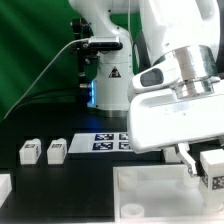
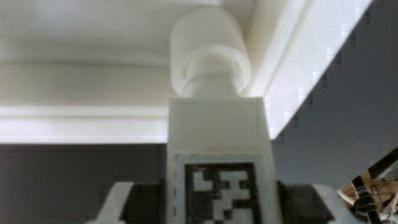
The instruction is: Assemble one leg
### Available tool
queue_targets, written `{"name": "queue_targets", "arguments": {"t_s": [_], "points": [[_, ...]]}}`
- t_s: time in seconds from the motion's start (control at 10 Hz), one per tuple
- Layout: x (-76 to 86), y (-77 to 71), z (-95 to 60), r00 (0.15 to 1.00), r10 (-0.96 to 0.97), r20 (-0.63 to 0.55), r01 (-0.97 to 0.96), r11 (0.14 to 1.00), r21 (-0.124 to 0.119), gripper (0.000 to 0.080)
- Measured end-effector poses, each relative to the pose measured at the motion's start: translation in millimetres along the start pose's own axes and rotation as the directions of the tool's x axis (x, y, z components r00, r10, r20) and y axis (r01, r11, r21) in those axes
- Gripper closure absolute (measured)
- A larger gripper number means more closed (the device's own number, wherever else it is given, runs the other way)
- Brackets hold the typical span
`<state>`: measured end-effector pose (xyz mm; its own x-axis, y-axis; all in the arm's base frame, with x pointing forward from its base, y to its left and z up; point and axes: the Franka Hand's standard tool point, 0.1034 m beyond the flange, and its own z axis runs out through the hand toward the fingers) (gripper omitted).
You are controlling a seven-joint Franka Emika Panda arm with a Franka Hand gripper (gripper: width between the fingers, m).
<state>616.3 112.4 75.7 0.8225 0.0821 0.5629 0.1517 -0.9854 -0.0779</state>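
Note:
My gripper [image 1: 204,164] is shut on a leg [image 1: 213,168], a small white block with a black-and-white tag, held at the exterior view's right over the large white tray [image 1: 150,190]. In the wrist view the leg [image 2: 221,120] stands between my fingers [image 2: 135,203], tag facing the camera, with its rounded peg end at the white tray's corner [image 2: 80,70]. I cannot tell whether the peg touches the tray. Two more legs [image 1: 30,151] [image 1: 57,150] lie on the dark table at the exterior view's left.
The marker board [image 1: 108,141] lies behind the tray, partly hidden by the arm. A white part [image 1: 4,186] shows at the exterior view's left edge. The robot base [image 1: 105,70] and a green curtain stand at the back.

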Motion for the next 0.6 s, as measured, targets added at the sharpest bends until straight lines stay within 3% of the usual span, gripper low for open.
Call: {"name": "queue_targets", "arguments": {"t_s": [0.2,0.6], "points": [[-6.3,-2.6,4.2,1.000,-0.002,0.000,0.002,1.000,0.002,0.0508],[-7.1,-3.8,4.8,0.999,0.038,-0.025,-0.038,0.999,-0.017,0.0508]]}}
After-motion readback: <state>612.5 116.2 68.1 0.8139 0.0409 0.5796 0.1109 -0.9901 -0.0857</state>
